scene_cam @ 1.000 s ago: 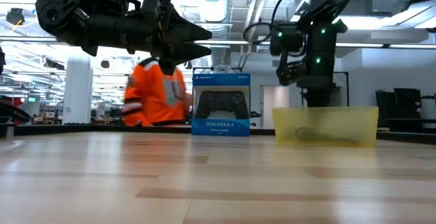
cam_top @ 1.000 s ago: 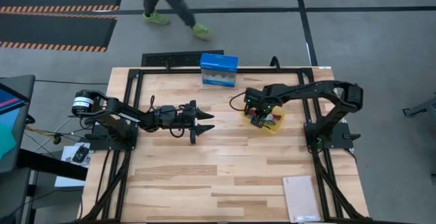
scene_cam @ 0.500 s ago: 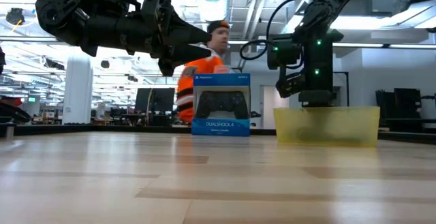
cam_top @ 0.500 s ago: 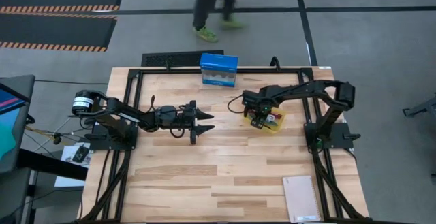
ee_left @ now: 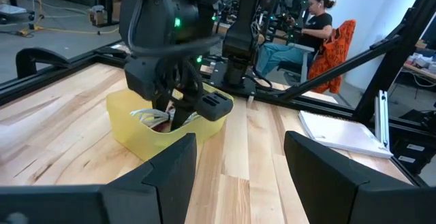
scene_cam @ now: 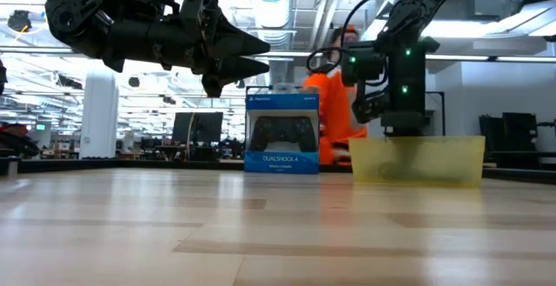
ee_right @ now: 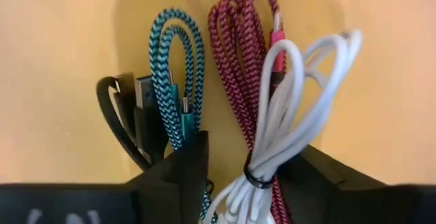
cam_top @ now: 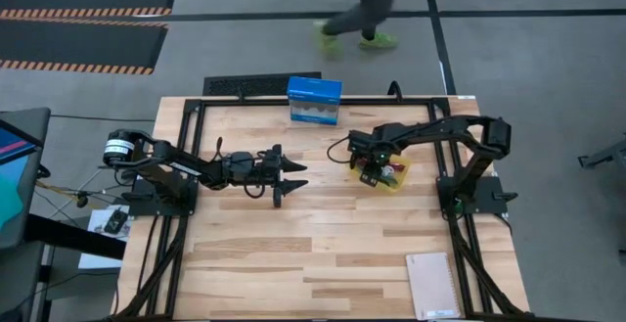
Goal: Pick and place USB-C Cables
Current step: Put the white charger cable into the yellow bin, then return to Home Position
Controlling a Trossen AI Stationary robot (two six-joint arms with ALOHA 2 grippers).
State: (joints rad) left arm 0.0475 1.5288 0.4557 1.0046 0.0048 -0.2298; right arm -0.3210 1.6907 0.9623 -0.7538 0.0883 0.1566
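Note:
Several USB-C cables lie in the yellow tray [ee_right: 61, 81]: black [ee_right: 126, 122], teal [ee_right: 178, 67], maroon [ee_right: 238, 54] and white [ee_right: 300, 101]. My right gripper [ee_right: 248, 183] hangs down into the tray [cam_top: 396, 177] with its fingers open, and the white cable's tied end [ee_right: 253, 176] lies between them. In the left wrist view the right gripper [ee_left: 180, 112] stands over the cables. My left gripper [cam_top: 293, 177] waits open above the middle of the table, pointing at the tray. My right gripper comes at the tray from above, a finger on each side of the white cable's tied end [ee_right: 253, 176]. I cannot tell whether either finger touches it. The cable rests on the maroon one.
A blue box [cam_top: 314, 100] stands at the table's far edge, left of the tray. A white notebook [cam_top: 432, 285] lies at the near right corner. A person in orange [scene_cam: 334, 121] walks past behind the table.
My right gripper has lowered a little into the tray. The person behind the table has walked from left to right.

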